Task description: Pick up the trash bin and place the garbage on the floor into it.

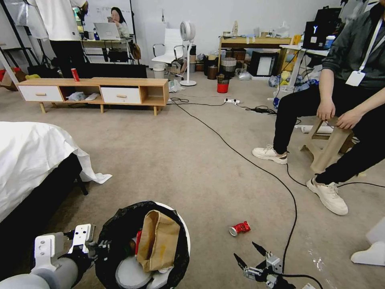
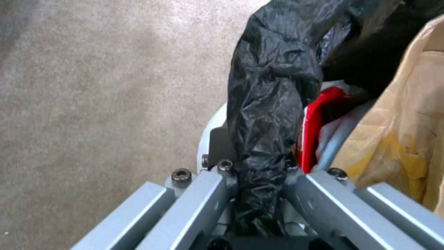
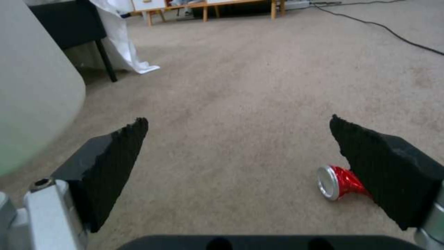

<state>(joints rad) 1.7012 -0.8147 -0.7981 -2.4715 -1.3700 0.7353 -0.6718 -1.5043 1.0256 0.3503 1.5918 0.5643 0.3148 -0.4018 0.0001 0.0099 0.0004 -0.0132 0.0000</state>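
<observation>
Our left gripper (image 2: 259, 180) clenches the trash bin (image 1: 181, 224) by its bagged rim; our right gripper (image 1: 252, 257), fingers released, hovers near the crushed can (image 1: 240, 228) on the floor (image 1: 192, 160).

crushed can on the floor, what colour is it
Red with a silver end, clearest in the right wrist view: crushed can.

- trash bin (image 1: 182, 224): lower part cut off by head view's 6 o'clock edge; the bag hides most of the white wall.
- left gripper (image 2: 259, 180): fingertips buried in the black bag (image 2: 270, 104) fold at the rim, contact pads not visible.
- red packet (image 2: 314, 128): mostly covered by the bag and the brown paper bag (image 1: 158, 241); print unreadable.
- crushed can (image 3: 340, 182): far end hidden behind a right gripper (image 3: 236, 139) finger, 4 o'clock in right wrist view.
- items under the paper bag: can't identify.
</observation>
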